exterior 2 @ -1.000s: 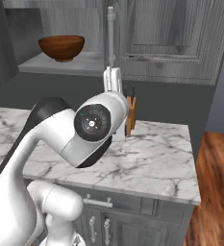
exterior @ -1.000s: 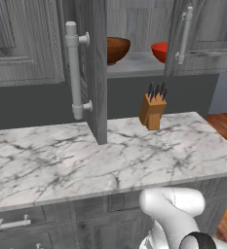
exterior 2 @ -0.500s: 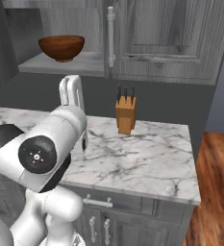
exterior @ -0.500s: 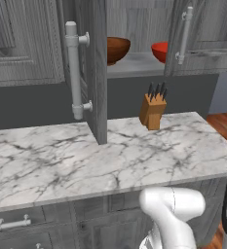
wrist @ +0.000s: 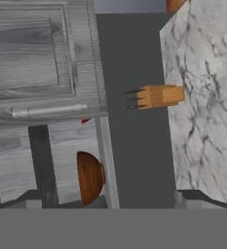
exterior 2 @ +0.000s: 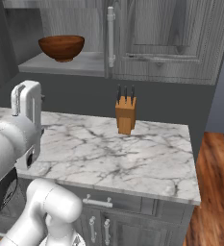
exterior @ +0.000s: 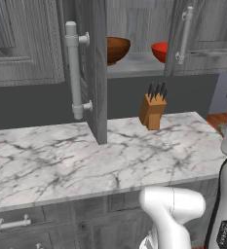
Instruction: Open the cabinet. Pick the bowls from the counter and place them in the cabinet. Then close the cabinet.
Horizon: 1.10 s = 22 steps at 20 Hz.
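Cabinet [exterior: 98, 73]: left door open. Wooden bowl [exterior: 116, 49] and red bowl [exterior: 160, 51] sit on its shelf; counter [exterior: 85, 155] holds only a knife block [exterior: 152, 111]. Gripper [wrist: 113, 197]: jaws wide, empty. Step judged remaining: push left door shut.

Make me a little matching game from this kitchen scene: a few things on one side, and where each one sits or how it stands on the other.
Things:
1. wooden bowl
2. red bowl
3. knife block
4. left cabinet door

Places or states:
A. standing on the marble counter
B. swung open
C. on the cabinet shelf, left part
D. on the cabinet shelf, right part, partly behind the other door

Pairs: 1-C, 2-D, 3-A, 4-B
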Tool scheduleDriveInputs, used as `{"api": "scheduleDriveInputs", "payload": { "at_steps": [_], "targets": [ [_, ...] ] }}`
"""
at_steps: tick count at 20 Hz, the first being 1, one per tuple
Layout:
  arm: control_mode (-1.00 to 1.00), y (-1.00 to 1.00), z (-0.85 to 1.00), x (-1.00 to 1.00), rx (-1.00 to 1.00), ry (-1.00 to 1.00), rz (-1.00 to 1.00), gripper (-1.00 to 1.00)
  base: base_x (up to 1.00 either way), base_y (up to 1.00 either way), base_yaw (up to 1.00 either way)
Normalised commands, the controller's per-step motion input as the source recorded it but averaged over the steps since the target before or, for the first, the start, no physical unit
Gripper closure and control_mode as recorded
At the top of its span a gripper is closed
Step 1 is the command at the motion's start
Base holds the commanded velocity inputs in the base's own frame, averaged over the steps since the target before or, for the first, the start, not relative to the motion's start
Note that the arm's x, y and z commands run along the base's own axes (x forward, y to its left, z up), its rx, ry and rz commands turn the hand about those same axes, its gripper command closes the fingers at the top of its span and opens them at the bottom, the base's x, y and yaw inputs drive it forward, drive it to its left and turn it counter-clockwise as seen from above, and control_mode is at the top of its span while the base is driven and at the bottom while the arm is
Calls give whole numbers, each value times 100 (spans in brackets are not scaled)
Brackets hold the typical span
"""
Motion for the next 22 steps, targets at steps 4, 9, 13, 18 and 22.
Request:
{"api": "scheduleDriveInputs", "payload": {
  "at_steps": [4, 9, 13, 18, 22],
  "targets": [
    [-100, 96, -20, -73, 13, -3, -6, -100, 0, 0, 0],
    [-100, 100, -46, -45, 11, -24, -10, -100, 0, 0, 0],
    [-100, 100, -14, -10, 3, -26, -17, -100, 0, 0, 0],
    [-100, 100, 1, -3, 0, -16, -19, -100, 0, 0, 0],
    [-100, 100, -1, 0, 0, -14, -19, -100, 0, 0, 0]
  ]
}}
